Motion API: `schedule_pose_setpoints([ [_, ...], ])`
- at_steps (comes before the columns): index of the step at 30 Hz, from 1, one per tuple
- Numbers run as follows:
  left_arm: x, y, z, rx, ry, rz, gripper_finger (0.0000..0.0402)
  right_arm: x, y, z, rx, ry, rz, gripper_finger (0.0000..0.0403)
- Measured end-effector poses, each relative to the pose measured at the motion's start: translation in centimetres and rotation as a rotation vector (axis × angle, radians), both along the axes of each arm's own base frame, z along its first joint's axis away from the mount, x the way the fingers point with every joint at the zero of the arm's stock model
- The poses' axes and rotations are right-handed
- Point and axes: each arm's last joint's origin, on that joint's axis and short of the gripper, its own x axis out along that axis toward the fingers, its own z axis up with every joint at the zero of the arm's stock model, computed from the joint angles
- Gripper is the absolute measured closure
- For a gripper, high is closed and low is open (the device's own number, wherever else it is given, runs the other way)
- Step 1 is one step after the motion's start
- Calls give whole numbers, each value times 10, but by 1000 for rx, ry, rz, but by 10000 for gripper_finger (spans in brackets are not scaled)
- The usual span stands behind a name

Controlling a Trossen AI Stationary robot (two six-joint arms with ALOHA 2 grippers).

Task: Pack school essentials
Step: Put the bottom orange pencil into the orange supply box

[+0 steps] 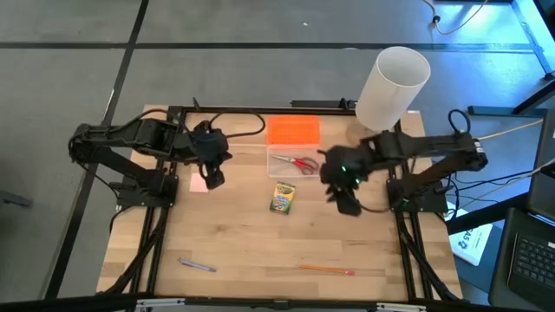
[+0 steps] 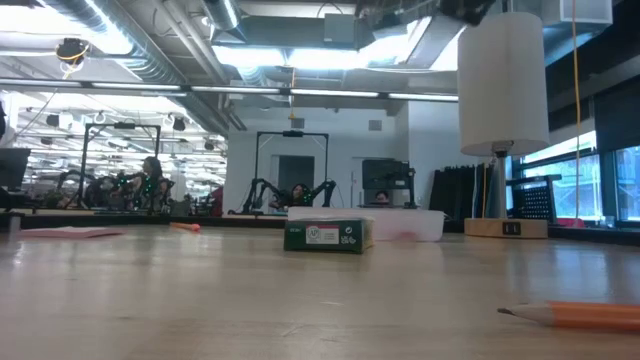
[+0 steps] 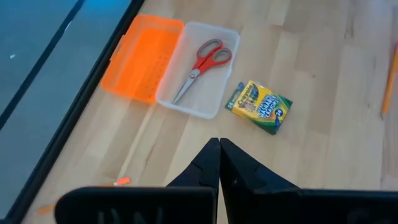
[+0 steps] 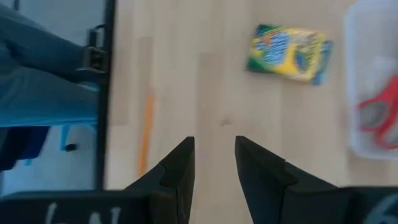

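Red-handled scissors [image 3: 202, 59] lie flat inside the clear box [image 1: 293, 162], whose orange lid [image 1: 292, 131] lies open on the far side. The crayon box [image 1: 283, 198] lies flat on the table just in front of the clear box. A pink pad [image 1: 199, 184] lies under my left gripper [image 1: 212, 176], which hovers shut and holds nothing. An orange pencil [image 1: 327, 269] and a purple pen [image 1: 198, 265] lie near the front edge. My right gripper [image 1: 347, 201] hovers right of the crayon box [image 4: 289, 45], open with nothing between its fingers.
A tall white cylinder [image 1: 393, 87] stands on a wooden base at the table's far right corner. Bare wood stretches across the middle of the table between the crayon box and the pencil. A black frame edges the table's sides.
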Motion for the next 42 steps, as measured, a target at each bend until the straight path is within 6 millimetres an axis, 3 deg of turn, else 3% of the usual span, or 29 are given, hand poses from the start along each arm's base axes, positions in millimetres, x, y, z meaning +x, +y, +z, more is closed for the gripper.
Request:
schedule_pose_setpoints([
  [6, 3, -7, 3, 49, -26, -93, 401, -14, 38, -1, 34, 83, -89, 286],
  [12, 12, -17, 13, 55, -168, -156, 401, -34, 71, -1, -29, 109, -124, 286],
  [20, 27, -38, 17, 46, -277, -238, 401, -70, 99, -1, -120, 156, -139, 286],
  [32, 69, -72, 1, 8, -344, -295, 401, -109, 141, 0, -130, 76, -153, 286],
  [42, 78, -97, -7, -53, -368, -322, 401, -124, 163, -37, -136, 67, -122, 286],
])
